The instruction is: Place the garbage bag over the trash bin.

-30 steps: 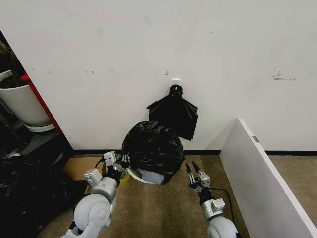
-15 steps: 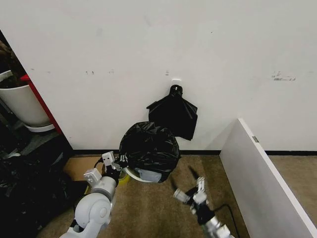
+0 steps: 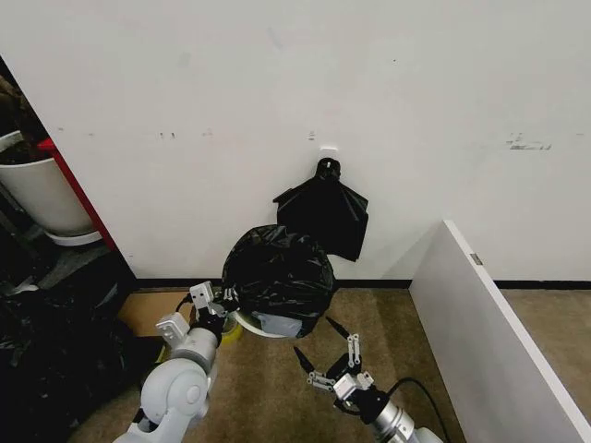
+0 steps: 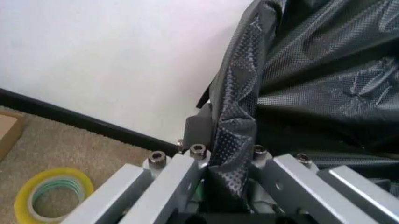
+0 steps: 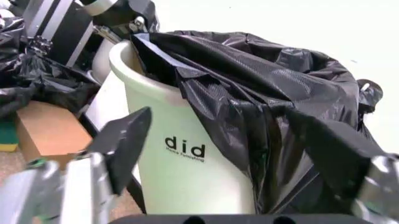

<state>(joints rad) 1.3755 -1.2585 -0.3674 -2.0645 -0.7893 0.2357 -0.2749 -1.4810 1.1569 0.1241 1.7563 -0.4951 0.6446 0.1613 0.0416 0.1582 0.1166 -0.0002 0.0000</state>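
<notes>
Room: you face a plain white wall (image 3: 277,83) with a black baseboard, above a brown carpet floor (image 3: 277,388); a white panel (image 3: 489,323) slants along your right.
Garbage bag (image 3: 279,272): thin, glossy, crinkled black plastic with a fine dotted texture. You see it bulging over the top of the bin against the wall and draped down one side, while the other side of the rim is bare in the right wrist view.
Trash bin (image 5: 181,163): round, smooth white plastic with a pale green tint, tapering downward and printed "did". It stands on the floor at the foot of the wall.
Bag bundle (image 3: 323,214): flat, fan-shaped black plastic, knotted at its top and hanging on the wall just above the bin.
Left pincer (image 3: 222,300): at the bin's left side, its metal fingers clamped on a fold of the bag's edge.
Right pincer (image 3: 323,355): raised to about the height of the bin's rim, near the bin's front, spread wide and holding nothing.
Tape roll (image 4: 53,193): yellow ring lying flat on the carpet beside the left pincer.
</notes>
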